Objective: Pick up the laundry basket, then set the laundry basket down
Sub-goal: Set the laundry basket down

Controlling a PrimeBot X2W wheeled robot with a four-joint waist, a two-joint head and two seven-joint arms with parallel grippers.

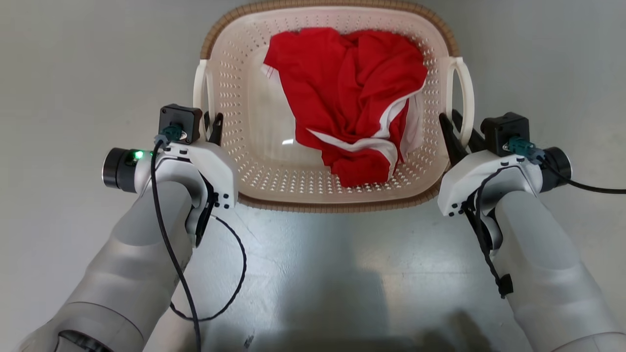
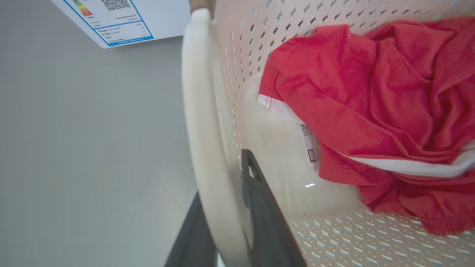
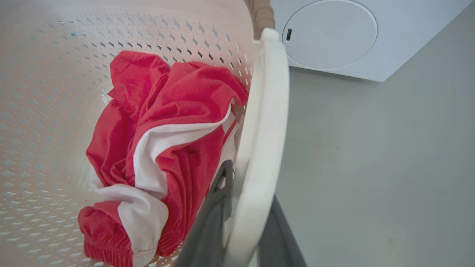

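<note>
The laundry basket [image 1: 230, 88], a cream-white perforated unit with a brown woven-look rim, is positioned directly ahead of the robot, between its two forearms, over a grey floor [image 1: 73, 98]. Whether the base contacts the floor cannot be determined. The basket contains one crumpled red garment [image 1: 352, 98] with white trim, lying toward the robot's right side of the interior. A white loop handle is fitted on each short side: the left handle [image 1: 199, 90] and the right handle [image 1: 466, 98]. The left tool [image 1: 213, 126] is clenched on the near end of the left handle. In the left wrist view, one dark finger [image 2: 259, 215] lies on the basket side of the loop and the other finger [image 2: 191, 237] on the outer side, with the handle bar between them. The right tool [image 1: 452, 128] is clenched on the near end of the right handle in the mirrored arrangement. In the right wrist view, one finger [image 3: 211, 218] sits between the loop and the basket wall and the other finger [image 3: 280, 237] sits outside the loop. A white washing machine [image 3: 371, 63] with a round door [image 3: 330, 35] stands on the floor beyond the basket. The left wrist view shows a blue-edged printed label [image 2: 115, 22] on a white panel past the far end of the left handle.
</note>
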